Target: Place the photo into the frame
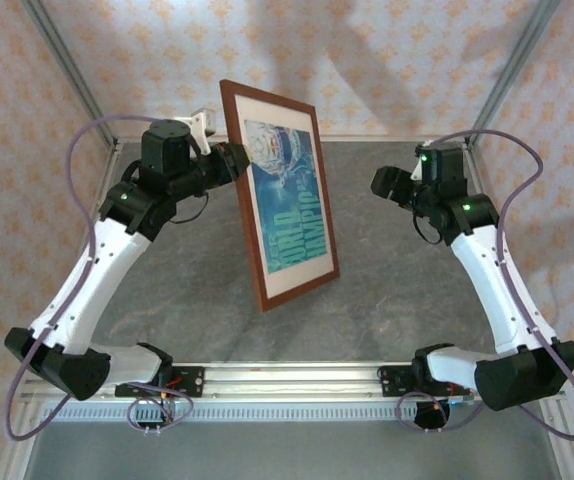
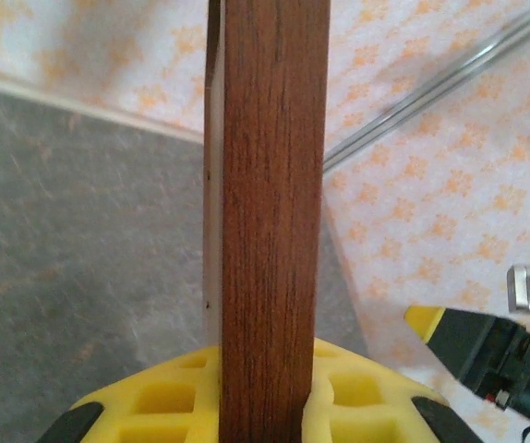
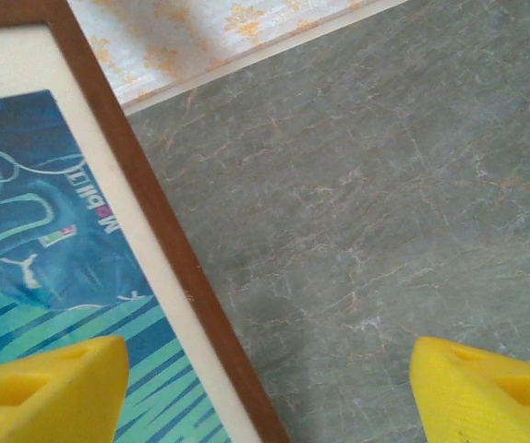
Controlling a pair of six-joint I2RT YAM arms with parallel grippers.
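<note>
Left gripper (image 1: pixel 231 160) is pinched tight on the side rail of the frame (image 2: pixel 274 185), with yellow fingers (image 2: pixel 357 392) on either side of the wood. It's holding the whole thing up on edge over the grey table (image 1: pixel 397 290). Right gripper (image 3: pixel 265 397) hangs wide open with nothing in it, just beside the frame's front. The photo (image 1: pixel 287 195) sits inside the frame with the cream mat (image 3: pixel 16 60) around it, face turned toward the right arm
</note>
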